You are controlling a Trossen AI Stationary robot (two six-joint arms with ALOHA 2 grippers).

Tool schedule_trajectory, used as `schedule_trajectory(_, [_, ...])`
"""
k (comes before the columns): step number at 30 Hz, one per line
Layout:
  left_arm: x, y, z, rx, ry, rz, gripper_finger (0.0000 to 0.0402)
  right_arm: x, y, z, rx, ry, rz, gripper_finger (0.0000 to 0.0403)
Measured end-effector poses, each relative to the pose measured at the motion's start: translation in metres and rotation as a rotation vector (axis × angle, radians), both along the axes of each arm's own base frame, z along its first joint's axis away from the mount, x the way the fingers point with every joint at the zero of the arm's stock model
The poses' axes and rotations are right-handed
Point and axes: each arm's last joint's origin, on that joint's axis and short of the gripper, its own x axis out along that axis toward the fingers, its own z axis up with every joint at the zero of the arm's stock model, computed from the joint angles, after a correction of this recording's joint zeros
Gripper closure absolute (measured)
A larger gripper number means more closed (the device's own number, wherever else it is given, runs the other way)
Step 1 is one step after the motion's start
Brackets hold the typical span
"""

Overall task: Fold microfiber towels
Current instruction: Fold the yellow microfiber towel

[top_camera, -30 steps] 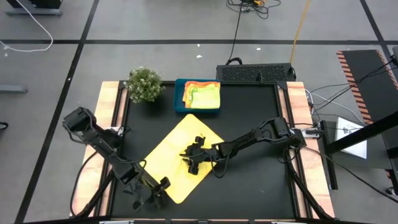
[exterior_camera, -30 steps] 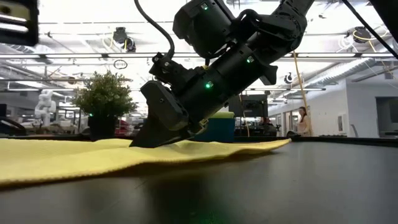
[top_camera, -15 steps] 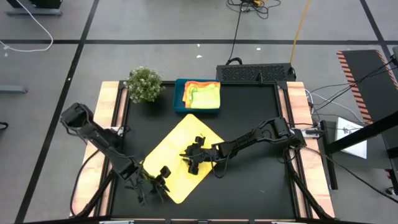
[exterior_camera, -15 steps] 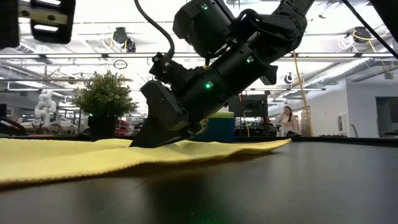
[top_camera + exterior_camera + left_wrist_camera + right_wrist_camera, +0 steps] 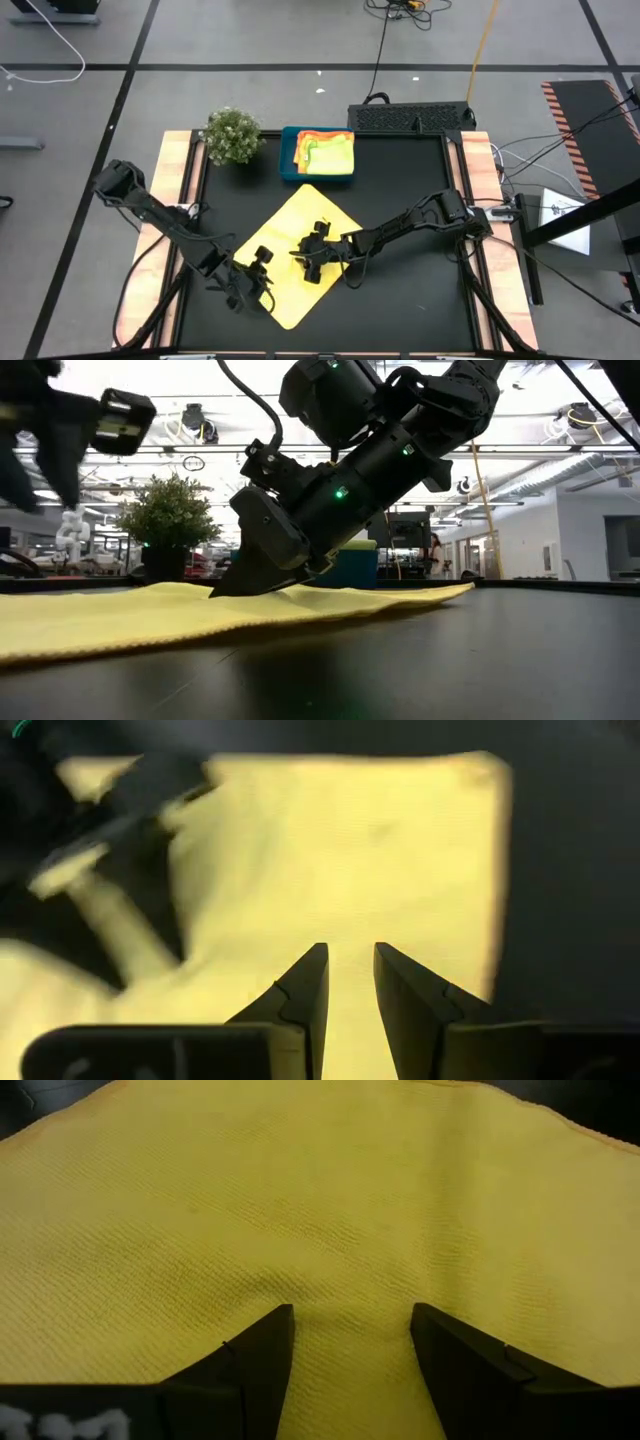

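Black table point(image 5: 400, 170) with wooden side rails. Small bushy green plant point(image 5: 231, 134) at far left corner; blue tray point(image 5: 290, 164) just beside it. Dark keyboard-like unit point(image 5: 410, 117) past far edge. Cables point(image 5: 380, 45) across grey floor.

Bright, even overhead light fills the high view, with soft shadows under both arms. In the low view, white ceiling light strips point(image 5: 560, 455) glare at twelve o'clock, and the glossy black table point(image 5: 450, 660) blurs toward six. The left wrist view is smeared by motion; the flat yellow microfiber towel point(image 5: 330, 1210) stays crisp in the right wrist view.
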Motion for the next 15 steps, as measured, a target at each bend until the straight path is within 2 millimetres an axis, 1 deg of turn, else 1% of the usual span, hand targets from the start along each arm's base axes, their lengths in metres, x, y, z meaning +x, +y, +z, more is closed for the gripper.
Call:
schedule_trajectory(1, [-0.001, 0.001, 0.0, 0.011, -0.008, 0.037, 0.0314, 0.0, 0.0, 0.0, 0.0, 0.0, 0.0, 0.0204])
schedule_trajectory(3, [-0.004, 0.0, 0.009, 0.01, -0.084, 0.119, 0.0314, 0.0, 0.0, 0.0, 0.0, 0.0, 0.001, 0.0204])
schedule_trajectory(6, [-0.013, -0.004, 0.025, 0.005, -0.174, 0.113, 0.0314, -0.001, 0.001, 0.005, -0.006, 0.0, 0.013, 0.0204])
schedule_trajectory(9, [-0.027, -0.001, 0.032, 0.001, -0.21, 0.101, 0.0314, -0.002, 0.006, 0.017, -0.015, -0.023, 0.035, 0.0204])
schedule_trajectory(12, [-0.04, 0.009, 0.029, -0.016, -0.226, 0.103, 0.0314, -0.004, 0.014, 0.03, -0.019, -0.06, 0.056, 0.0204])
schedule_trajectory(15, [-0.051, 0.02, 0.024, -0.048, -0.258, 0.127, 0.0314, -0.007, 0.022, 0.038, -0.028, -0.076, 0.084, 0.0204])
